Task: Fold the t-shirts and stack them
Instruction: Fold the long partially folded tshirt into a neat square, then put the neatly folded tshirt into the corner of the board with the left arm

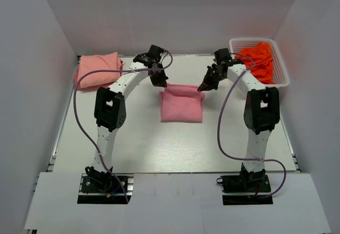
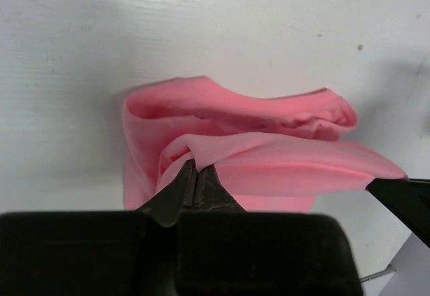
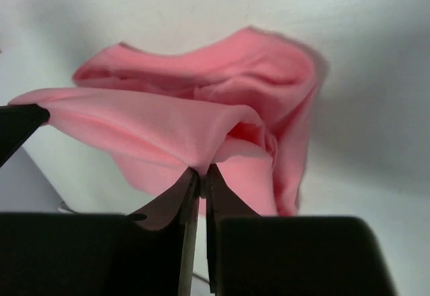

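Bright, even overhead light, soft shadows; wrist views blur up close.

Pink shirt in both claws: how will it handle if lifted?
Likely floppy: the rose pink shirt sags between the left claw and right claw. Probably light, since small corner pinches raise its edge. Folds gape, so it may unfold.

White table (image 1: 159,149) inside plain white walls (image 1: 175,16), soft even light
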Available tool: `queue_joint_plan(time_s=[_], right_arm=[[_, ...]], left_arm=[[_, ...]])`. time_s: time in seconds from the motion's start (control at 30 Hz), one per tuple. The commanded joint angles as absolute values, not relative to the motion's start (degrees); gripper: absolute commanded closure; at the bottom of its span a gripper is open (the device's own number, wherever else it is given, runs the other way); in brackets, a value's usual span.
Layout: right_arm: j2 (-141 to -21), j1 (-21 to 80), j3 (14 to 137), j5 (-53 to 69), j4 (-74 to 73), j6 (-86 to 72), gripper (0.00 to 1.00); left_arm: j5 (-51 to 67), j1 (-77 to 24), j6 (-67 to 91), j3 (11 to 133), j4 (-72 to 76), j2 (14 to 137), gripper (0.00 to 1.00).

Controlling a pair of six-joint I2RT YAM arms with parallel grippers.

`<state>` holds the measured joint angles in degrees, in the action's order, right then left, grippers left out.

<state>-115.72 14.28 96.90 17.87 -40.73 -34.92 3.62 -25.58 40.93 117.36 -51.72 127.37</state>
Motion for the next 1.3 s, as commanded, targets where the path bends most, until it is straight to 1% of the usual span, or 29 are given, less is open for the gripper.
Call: queue_joint_plan(time_s=[0.0,0.03,0.07,0.1,0.13,0.17,0.2,0.27,0.3,0.4,0.47,0.63,0.67,0.8,0.87,0.9,0.93,1.0,1.03,1.1,1.17,1.2,1.27], right_arm=[[-119.61,12.83,101.15,17.40,-38.85,-33.22,0.86],[-121.71,12.14,103.25,18.53,-39.80,-32.79,0.80],[-123.38,12.13,104.40,19.07,-40.34,-32.26,0.73],[-124.09,11.95,107.55,19.42,-41.04,-31.56,0.50],[-124.71,11.87,108.19,20.21,-41.39,-31.38,0.38],[-124.11,11.78,108.54,20.21,-41.22,-30.85,0.28],[-122.97,11.95,107.85,20.04,-40.70,-30.68,0.10],[-119.90,11.78,106.09,19.95,-37.64,-30.50,0.10],[-117.88,11.95,102.60,19.86,-36.66,-30.67,0.10],[-113.66,11.95,97.32,18.81,-35.60,-30.67,0.10],[-111.20,11.69,94.15,18.37,-35.42,-30.50,0.10],[-105.30,11.78,85.81,17.58,-34.37,-30.06,0.10],[-103.12,11.78,85.09,17.58,-34.10,-30.15,0.10],[-99.41,11.86,80.70,17.58,-33.05,-29.62,0.10],[-97.83,11.69,78.50,17.75,-32.96,-29.10,0.10],[-97.47,11.60,77.79,17.84,-33.13,-29.09,0.10],[-97.12,11.51,77.17,18.02,-33.31,-29.00,0.10],[-95.45,11.43,74.36,17.93,-32.70,-29.00,0.10],[-94.93,11.25,73.75,17.84,-32.17,-28.83,0.10],[-93.34,10.99,71.72,17.58,-32.17,-28.83,0.10],[-91.94,10.64,70.49,17.23,-32.34,-28.57,0.10],[-91.59,10.55,70.31,17.05,-32.34,-28.39,0.10],[-90.00,10.20,69.61,16.09,-32.43,-27.95,0.10]], left_arm=[[3.24,-23.65,39.38,121.02,-50.98,129.54,1.00],[4.64,-23.12,38.85,122.42,-50.45,131.29,0.95],[4.66,-23.12,38.85,123.30,-49.93,131.83,0.52],[5.53,-23.12,37.98,124.09,-49.92,131.84,0.12],[5.54,-22.59,36.92,124.62,-49.92,132.36,0.00],[5.54,-22.59,35.96,124.63,-49.92,131.58,0.00],[5.54,-22.59,35.34,123.24,-49.40,130.88,0.00],[6.49,-22.59,33.32,119.99,-47.47,128.77,0.00],[7.98,-22.59,32.79,116.06,-46.76,126.41,0.00],[11.06,-24.16,28.84,108.67,-44.13,122.71,0.00],[11.07,-24.95,25.93,106.01,-44.12,122.08,0.00],[13.36,-25.49,25.31,99.85,-42.37,121.46,0.00],[12.66,-26.10,25.31,99.84,-42.36,122.68,0.01],[11.34,-26.81,25.31,100.80,-42.36,126.28,0.14],[9.41,-28.21,23.91,101.86,-43.41,127.87,0.17],[8.88,-28.21,23.91,102.56,-44.20,128.58,0.21],[8.88,-28.91,23.21,102.57,-44.21,129.11,0.32],[8.26,-29.71,22.59,101.61,-43.69,129.64,0.42],[8.26,-30.40,21.98,101.08,-43.68,129.64,0.53],[8.26,-31.03,21.36,100.55,-43.07,129.64,0.64],[6.16,-31.03,20.83,101.50,-43.07,129.64,0.98],[4.67,-31.03,19.52,102.38,-44.11,129.64,1.00],[-0.95,-31.03,18.02,105.45,-46.57,129.12,1.00]])
